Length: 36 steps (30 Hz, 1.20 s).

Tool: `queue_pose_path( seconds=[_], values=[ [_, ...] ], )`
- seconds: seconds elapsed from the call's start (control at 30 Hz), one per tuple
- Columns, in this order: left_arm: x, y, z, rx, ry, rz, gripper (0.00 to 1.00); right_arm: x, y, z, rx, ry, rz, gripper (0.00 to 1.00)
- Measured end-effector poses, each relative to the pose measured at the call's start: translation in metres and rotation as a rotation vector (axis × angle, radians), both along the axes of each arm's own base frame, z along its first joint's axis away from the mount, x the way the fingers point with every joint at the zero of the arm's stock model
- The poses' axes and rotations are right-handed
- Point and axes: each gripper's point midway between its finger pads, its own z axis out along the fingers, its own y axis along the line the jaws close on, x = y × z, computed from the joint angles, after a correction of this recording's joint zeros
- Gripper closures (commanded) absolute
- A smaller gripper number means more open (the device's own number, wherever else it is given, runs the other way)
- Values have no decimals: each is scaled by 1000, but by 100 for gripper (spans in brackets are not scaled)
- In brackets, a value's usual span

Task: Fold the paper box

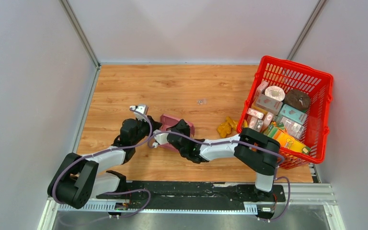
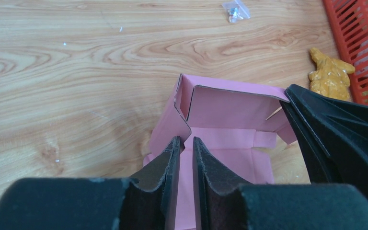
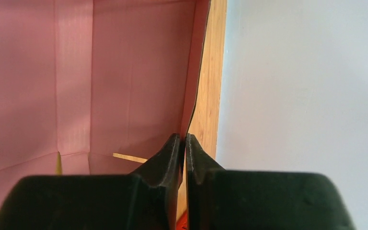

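Note:
The pink paper box (image 1: 177, 125) lies partly folded on the wooden table, its walls raised and its inside open to view (image 2: 230, 110). My left gripper (image 1: 159, 128) reaches into it from the left. Its jaws (image 2: 185, 143) stand a narrow gap apart over the pink floor, next to the box's left side flap, with its thin edge between them. My right gripper (image 1: 164, 140) comes from the right and shows as a black shape at the box's right wall (image 2: 335, 139). In the right wrist view its jaws (image 3: 183, 138) are pressed on the thin edge of a box wall (image 3: 124, 72).
A red mesh basket (image 1: 316, 81) full of printed cartons stands at the right (image 2: 359, 43). A yellow toy (image 1: 226, 127) lies between it and the box (image 2: 330, 74). A small clear wrapper (image 1: 201, 101) lies farther back (image 2: 235, 9). Grey walls enclose the table.

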Motion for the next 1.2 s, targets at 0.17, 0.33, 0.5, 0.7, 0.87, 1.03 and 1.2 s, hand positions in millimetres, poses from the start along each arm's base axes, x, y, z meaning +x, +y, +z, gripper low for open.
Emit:
queue_pose_path(
  seconds=[0.17, 0.33, 0.5, 0.7, 0.87, 1.03, 1.2],
  values=[
    [-1, 5, -8, 11, 17, 25, 80, -1, 3, -5, -43, -40, -2, 95],
    [-4, 8, -10, 10, 25, 38, 82, -3, 5, -1, -65, -79, -1, 95],
    [-8, 7, 3, -17, 9, 37, 70, -11, 11, -1, -87, -108, 10, 89],
    [-17, 10, 7, -34, 35, 47, 64, -15, 6, -3, -65, -93, 8, 89],
    [-25, 17, 5, -26, 75, 74, 58, -10, 0, 5, -22, -62, -1, 89],
    [-27, 18, -5, 13, 125, 91, 57, -9, -3, 6, -7, -41, -1, 89],
    [-20, 5, -3, 62, 145, 74, 57, -11, -3, -1, -16, -14, 9, 88]
  ],
)
